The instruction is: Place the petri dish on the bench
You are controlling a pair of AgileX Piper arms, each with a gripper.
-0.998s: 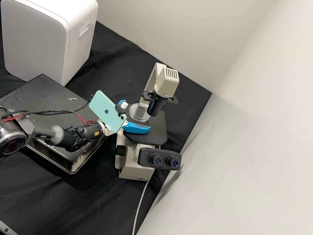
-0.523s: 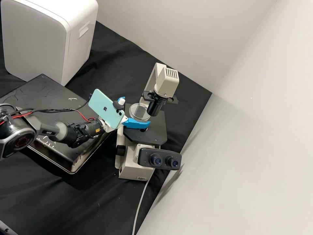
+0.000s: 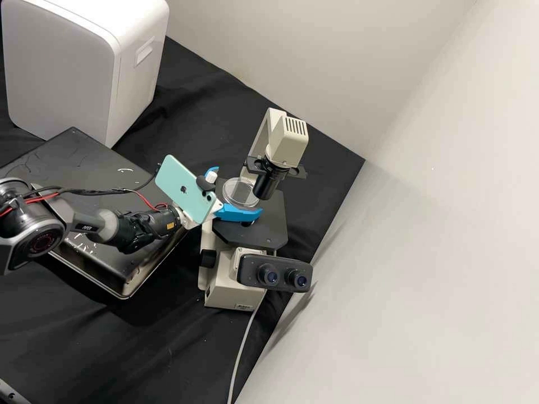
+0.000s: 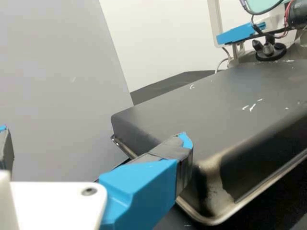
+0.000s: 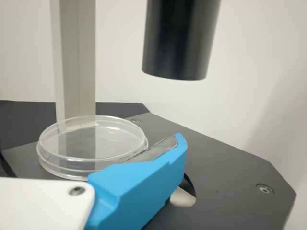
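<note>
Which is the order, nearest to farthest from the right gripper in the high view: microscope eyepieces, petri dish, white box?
1. petri dish, on the stage at the right gripper.
2. eyepieces, toward the camera.
3. white box, back left.

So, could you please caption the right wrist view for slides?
Right gripper at the petri dish on the microscope stage, under a black cylinder.

Clear, glossy plastic petri dish (image 5: 91, 139)
</note>
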